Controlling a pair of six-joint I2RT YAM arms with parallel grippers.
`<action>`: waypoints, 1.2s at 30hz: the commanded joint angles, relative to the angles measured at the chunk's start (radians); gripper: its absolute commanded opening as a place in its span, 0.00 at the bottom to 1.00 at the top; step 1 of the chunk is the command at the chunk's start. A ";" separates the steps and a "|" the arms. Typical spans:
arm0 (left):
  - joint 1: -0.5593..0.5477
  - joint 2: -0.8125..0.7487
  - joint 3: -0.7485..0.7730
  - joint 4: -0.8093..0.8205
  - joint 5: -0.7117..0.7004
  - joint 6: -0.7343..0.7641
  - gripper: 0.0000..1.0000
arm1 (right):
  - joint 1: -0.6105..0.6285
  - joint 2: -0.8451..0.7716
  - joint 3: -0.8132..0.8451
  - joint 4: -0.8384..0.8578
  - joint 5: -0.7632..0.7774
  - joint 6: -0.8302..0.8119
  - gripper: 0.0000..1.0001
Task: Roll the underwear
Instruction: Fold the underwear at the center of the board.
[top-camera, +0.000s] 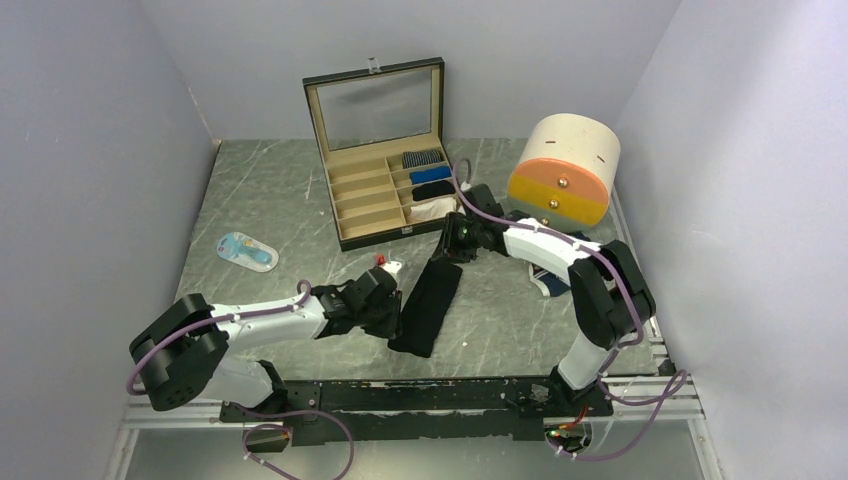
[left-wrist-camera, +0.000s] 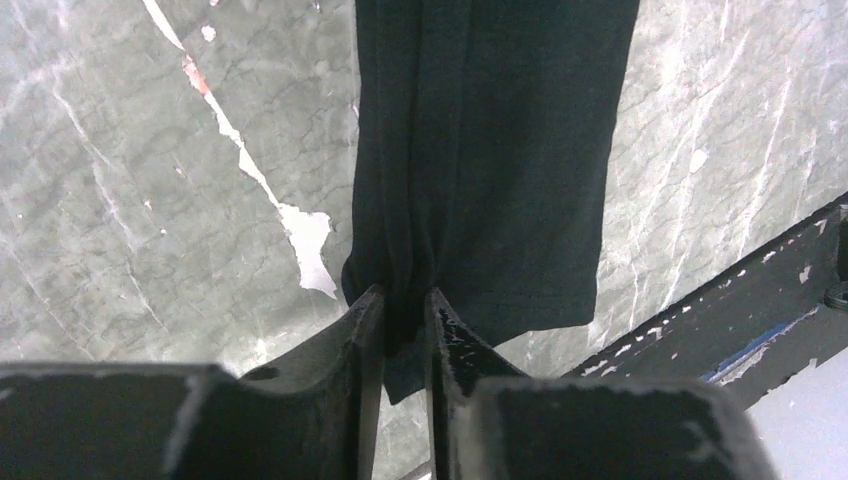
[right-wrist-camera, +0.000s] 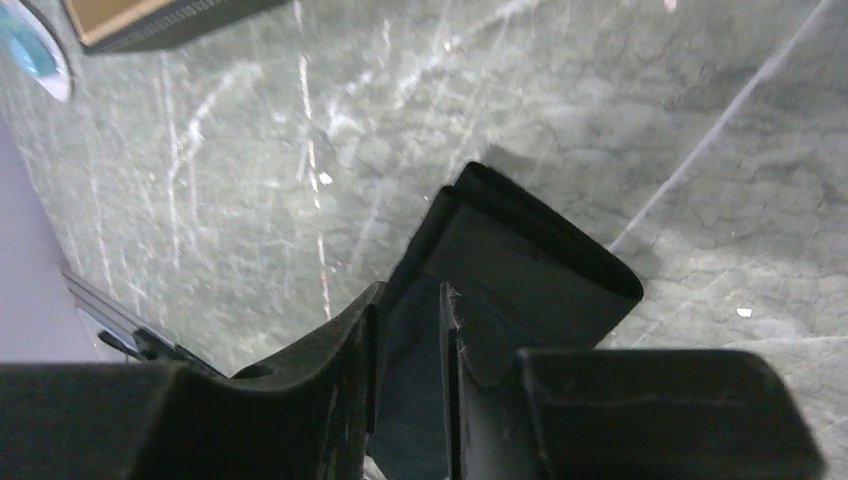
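Observation:
The black underwear (top-camera: 428, 305) lies folded into a long narrow strip on the marble table, running from near left to far right. My left gripper (top-camera: 397, 325) is at the strip's near left corner. In the left wrist view its jaws (left-wrist-camera: 405, 295) stand slightly apart over bunched black cloth (left-wrist-camera: 500, 150). My right gripper (top-camera: 443, 255) is at the strip's far end. In the right wrist view its jaws (right-wrist-camera: 410, 295) stand slightly apart over the flat cloth (right-wrist-camera: 530, 260), whose folded end lies just beyond them. The navy underwear (top-camera: 547, 285) with white trim lies under the right arm.
An open wooden box (top-camera: 375, 195) with rolled cloths in its right compartments stands at the back. A round cream and orange drawer unit (top-camera: 562, 170) is at the back right. A blue and white object (top-camera: 247, 250) lies at the left. A black rail (top-camera: 420, 395) runs along the near edge.

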 joint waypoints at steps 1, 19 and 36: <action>0.001 -0.020 0.034 -0.027 -0.001 -0.007 0.28 | -0.001 -0.010 -0.084 0.085 -0.076 -0.048 0.27; 0.000 -0.266 0.066 -0.209 -0.093 -0.025 0.58 | 0.009 0.031 -0.044 0.042 -0.033 -0.221 0.34; 0.000 -0.374 0.018 -0.294 -0.243 -0.075 0.74 | 0.108 -0.137 -0.256 0.140 -0.078 -0.101 0.32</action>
